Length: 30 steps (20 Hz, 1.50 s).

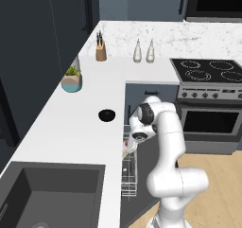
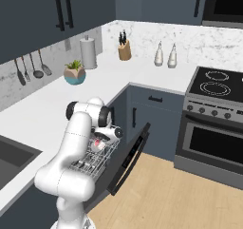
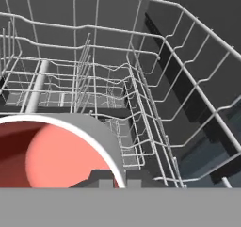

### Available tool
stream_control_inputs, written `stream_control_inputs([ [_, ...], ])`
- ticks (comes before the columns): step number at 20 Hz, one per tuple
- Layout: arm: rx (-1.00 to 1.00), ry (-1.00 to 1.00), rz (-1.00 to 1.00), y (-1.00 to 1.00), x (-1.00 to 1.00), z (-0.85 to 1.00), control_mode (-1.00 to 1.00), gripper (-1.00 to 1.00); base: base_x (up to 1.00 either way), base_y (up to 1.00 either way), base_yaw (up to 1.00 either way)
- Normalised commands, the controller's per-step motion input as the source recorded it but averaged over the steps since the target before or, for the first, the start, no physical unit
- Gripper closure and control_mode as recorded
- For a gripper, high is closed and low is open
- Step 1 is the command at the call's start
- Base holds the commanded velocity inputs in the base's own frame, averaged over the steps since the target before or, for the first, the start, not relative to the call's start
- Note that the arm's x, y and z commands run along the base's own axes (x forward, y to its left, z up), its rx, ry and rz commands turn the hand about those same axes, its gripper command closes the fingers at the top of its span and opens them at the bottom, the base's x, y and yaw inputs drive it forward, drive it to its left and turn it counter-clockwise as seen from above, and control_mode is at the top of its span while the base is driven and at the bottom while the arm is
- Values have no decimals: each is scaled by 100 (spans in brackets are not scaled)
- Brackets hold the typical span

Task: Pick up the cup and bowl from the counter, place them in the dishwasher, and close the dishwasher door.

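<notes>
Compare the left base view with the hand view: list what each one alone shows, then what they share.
Left base view alone: the black bowl on the white counter, the plant pot, knife block, two bottles, the sink and the stove.

Hand view alone: the cup's red-pink inside, seen close, and the gripper shut on its rim.

Shared: the cup held over the dishwasher's white wire rack.
</notes>
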Motion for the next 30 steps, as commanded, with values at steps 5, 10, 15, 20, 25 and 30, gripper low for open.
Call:
stream_control_inputs([
  [5, -3, -3, 9, -6, -11, -68, -100, -100, 0, 0, 0],
  [10, -1, -13, 10, -60, -72, -56, -100, -100, 0, 0, 0],
  [15, 0, -12, 2, -70, -94, -13, -100, -100, 0, 0, 0],
  [20, 0, -13, 0, -4, -38, 60, -100, -100, 0, 0, 0],
  [25, -1, -11, 0, 0, -26, 100, -100, -100, 0, 0, 0],
  [30, -3, -8, -2, 0, -1, 100, -100, -100, 0, 0, 0],
])
